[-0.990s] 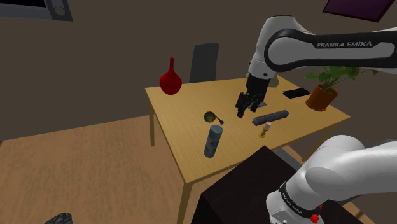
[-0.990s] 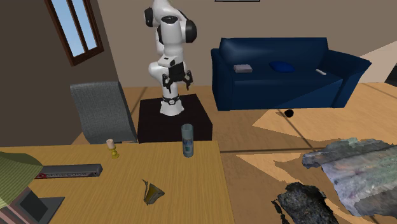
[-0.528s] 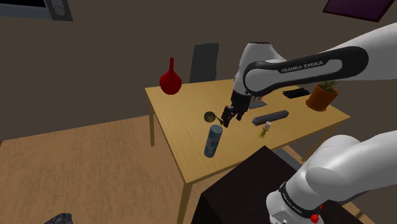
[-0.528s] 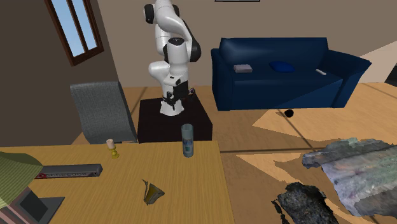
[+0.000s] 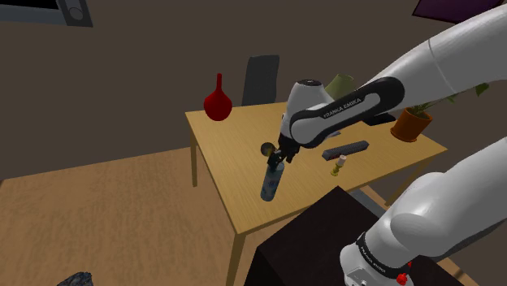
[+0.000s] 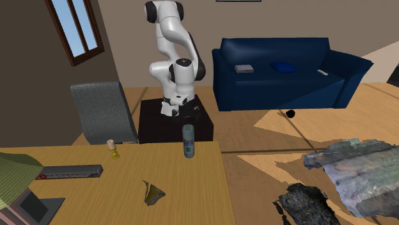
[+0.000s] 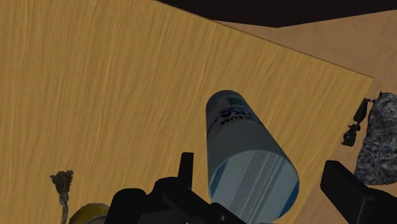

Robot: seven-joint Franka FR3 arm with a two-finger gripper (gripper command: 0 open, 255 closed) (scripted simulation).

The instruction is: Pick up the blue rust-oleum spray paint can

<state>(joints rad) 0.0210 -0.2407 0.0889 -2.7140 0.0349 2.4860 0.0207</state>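
Note:
The blue-grey spray paint can (image 5: 271,180) stands upright near the front edge of the wooden table (image 5: 236,138). My gripper (image 5: 276,157) hangs just above the can's top, pointing down. In the wrist view the can (image 7: 245,153) rises between my fingers, with dark blue lettering on its light label. My gripper (image 7: 261,168) is open: the left finger (image 7: 186,167) is close beside the can and the right finger (image 7: 347,184) stands well off it. In the second exterior view the can (image 6: 188,140) stands at the table's far edge, in front of the stand.
A small gold object (image 5: 267,149) lies just behind the can. A black bar (image 5: 345,149), a small candlestick (image 5: 336,166), a potted plant (image 5: 410,122), a black phone (image 5: 378,119) and a red vase (image 5: 217,101) share the table. A grey chair (image 5: 260,79) stands behind.
The arm has swung toward the shoulder view's left and down, carrying the gripper from above the black bar to just over the can's top. The can has not moved.

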